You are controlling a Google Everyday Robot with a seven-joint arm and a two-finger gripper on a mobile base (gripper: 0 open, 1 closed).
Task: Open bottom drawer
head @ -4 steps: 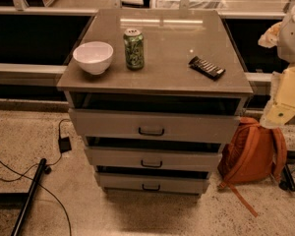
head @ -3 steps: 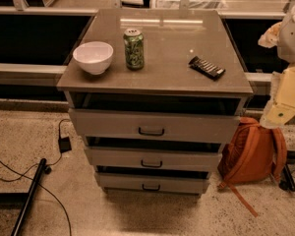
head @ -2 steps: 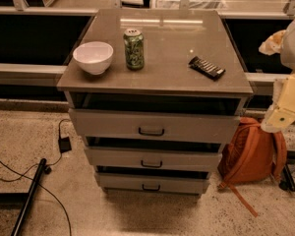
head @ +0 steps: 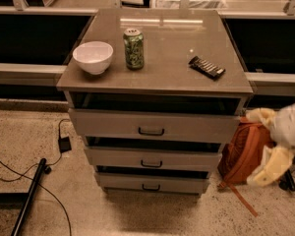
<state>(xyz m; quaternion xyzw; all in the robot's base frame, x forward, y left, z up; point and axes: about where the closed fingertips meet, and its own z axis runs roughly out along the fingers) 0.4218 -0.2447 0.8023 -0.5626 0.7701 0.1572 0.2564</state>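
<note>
**Operator:** Where does the job stand?

**Spotter:** I'd call it the approach step, with nothing opened yet. Your gripper (head: 268,165) hangs in a blur off the cabinet's right side, just in front of the orange backpack (head: 242,151). It touches no drawer. It is open, and it seems to be carrying nothing.

**Operator:** And the target?

**Spotter:** The bottom drawer (head: 179,183) lies to the left of your gripper and a little lower. It is the lowest of the three fronts, set back beneath the middle drawer (head: 187,159). Its handle (head: 151,187) is a small dark bar at the centre of the front, well apart from your gripper. From here the drawer looks shut, or close to it.

**Operator:** What does the next move need?

**Spotter:** You need to bring the gripper leftward and down, round the cabinet's front right corner, until it faces that lowest front squarely. Then you line up on the bar, close round it and pull straight out toward you. The middle handle (head: 151,164) sits just above, so stay low or you may catch the wrong one. The bowl (head: 93,57), the can (head: 133,48) and the snack bar (head: 207,67) are up on top, far above your path.
</note>
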